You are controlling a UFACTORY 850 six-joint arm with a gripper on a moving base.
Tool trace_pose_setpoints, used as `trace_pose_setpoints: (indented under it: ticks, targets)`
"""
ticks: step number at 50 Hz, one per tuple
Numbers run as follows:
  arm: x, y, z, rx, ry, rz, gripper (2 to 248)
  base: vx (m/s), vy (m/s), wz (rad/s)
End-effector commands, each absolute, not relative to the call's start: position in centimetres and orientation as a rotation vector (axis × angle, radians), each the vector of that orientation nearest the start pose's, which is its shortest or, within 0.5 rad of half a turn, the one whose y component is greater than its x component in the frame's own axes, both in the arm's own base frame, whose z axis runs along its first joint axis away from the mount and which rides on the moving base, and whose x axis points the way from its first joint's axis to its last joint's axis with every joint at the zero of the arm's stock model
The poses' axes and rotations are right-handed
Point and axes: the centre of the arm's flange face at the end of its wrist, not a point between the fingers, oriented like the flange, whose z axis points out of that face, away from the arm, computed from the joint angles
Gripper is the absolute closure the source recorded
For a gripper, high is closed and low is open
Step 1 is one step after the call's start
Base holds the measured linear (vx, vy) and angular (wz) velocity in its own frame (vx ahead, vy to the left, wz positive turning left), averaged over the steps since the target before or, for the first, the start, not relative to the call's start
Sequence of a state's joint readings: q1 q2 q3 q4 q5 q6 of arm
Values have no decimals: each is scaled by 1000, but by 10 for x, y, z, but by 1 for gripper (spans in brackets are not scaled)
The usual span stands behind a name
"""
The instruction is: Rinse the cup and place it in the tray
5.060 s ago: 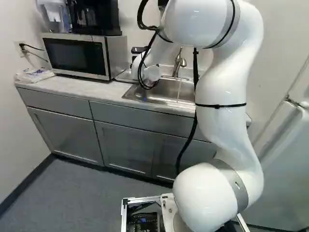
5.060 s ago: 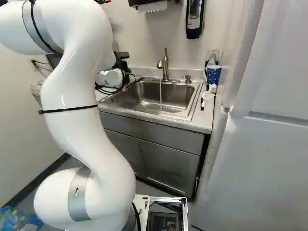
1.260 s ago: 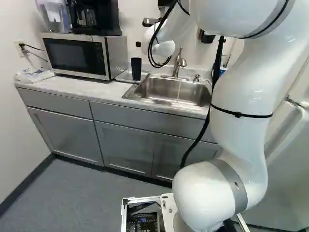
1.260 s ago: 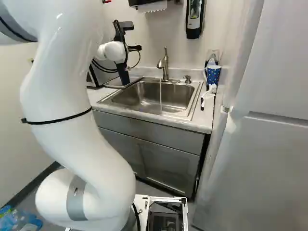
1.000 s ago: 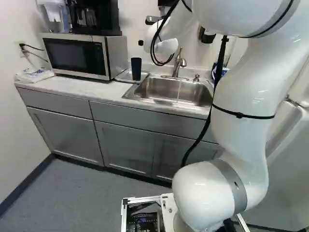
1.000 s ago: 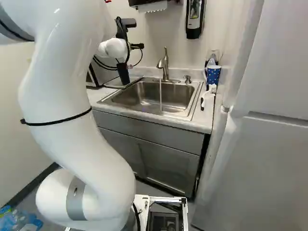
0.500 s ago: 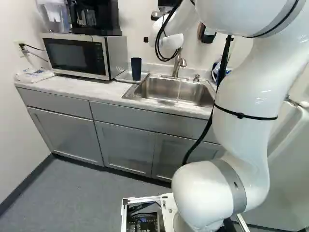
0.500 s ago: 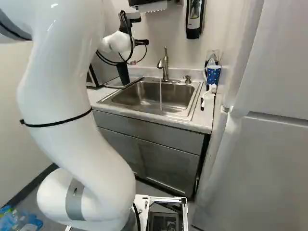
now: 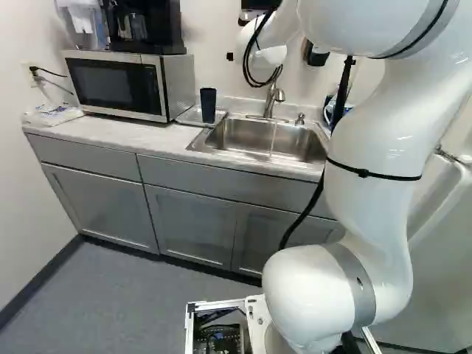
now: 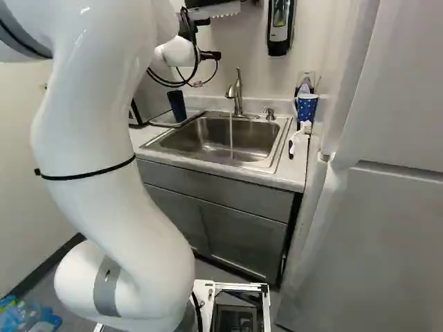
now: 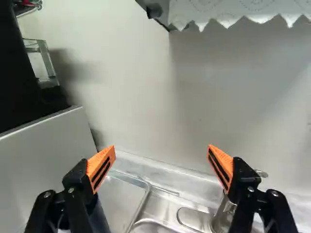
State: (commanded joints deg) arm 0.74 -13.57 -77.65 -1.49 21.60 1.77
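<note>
One dark tumbler [image 9: 208, 105] stood upright on the one tray [image 9: 186, 119], between one microwave [image 9: 118, 85] and one sink [image 10: 221, 152]. The single faucet [image 10: 238, 95] ran (a thin stream, I noticed). The hand [image 10: 208, 55], its two fingers wide apart, hung higher than the tumbler. Past the sink were one blue patterned mug [image 10: 306, 107] and one brush [image 10: 299, 140].

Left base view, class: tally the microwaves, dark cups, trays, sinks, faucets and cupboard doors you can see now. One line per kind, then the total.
Microwave: 1
Dark cup: 1
Tray: 1
Sink: 1
Faucet: 1
Cupboard doors: 3, the one nearest the arm partly hidden
Total: 8
</note>
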Motion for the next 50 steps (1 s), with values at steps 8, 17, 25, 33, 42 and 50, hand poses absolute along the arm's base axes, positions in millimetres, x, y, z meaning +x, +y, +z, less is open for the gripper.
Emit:
trace_pose_setpoints:
  ticks: [8,17,25,33,42,50]
  targets:
    - [633,-2,692,-2304,4,-2125,3,0,0,0]
    - [635,-15,698,-2322,28,-2126,3,0,0,0]
    - [638,-27,696,-2353,49,-2109,3,0,0,0]
    - [642,-37,694,-2382,69,-2091,3,0,0,0]
    - [648,-48,691,-2411,89,-2073,3,0,0,0]
    - [657,-53,688,-2430,99,-2057,3,0,0,0]
